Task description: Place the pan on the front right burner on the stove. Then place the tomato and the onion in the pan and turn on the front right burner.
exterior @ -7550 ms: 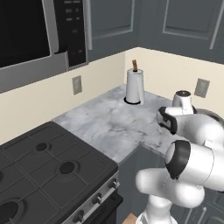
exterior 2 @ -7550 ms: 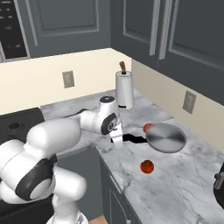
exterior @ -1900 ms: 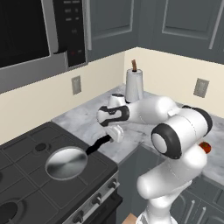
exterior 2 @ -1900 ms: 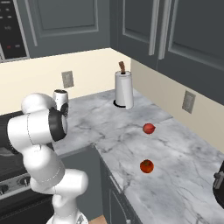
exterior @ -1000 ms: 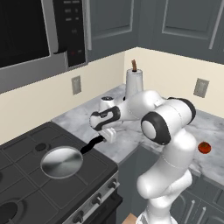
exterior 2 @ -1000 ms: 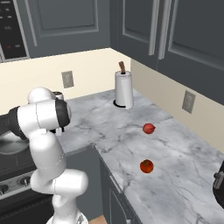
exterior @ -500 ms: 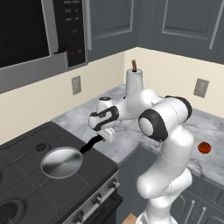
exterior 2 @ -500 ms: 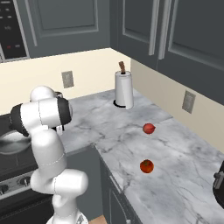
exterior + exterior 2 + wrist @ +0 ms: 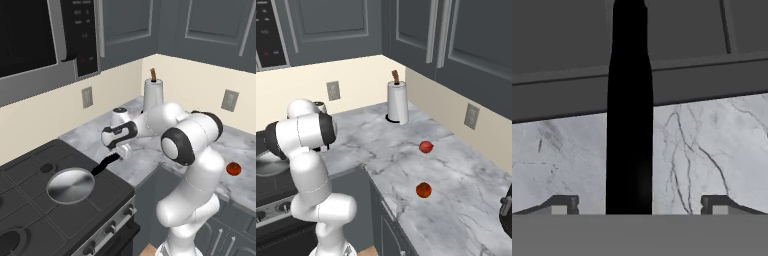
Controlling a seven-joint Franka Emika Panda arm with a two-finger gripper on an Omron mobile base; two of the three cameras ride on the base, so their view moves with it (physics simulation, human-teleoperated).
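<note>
Since a second ago, gripper (image 9: 639,202) jaws sprung apart, straddling black handle. Small silver-metal frying pan (image 9: 70,186) sits on black gas stove (image 9: 30,200), lower left. Remaining: red tomato (image 9: 423,190) and onion (image 9: 426,146) on marble tabletop (image 9: 456,200), then burner knob.

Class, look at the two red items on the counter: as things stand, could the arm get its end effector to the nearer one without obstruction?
Probably yes. The end effector is open above the pan handle, and bare marble counter surrounds the tomato.
</note>
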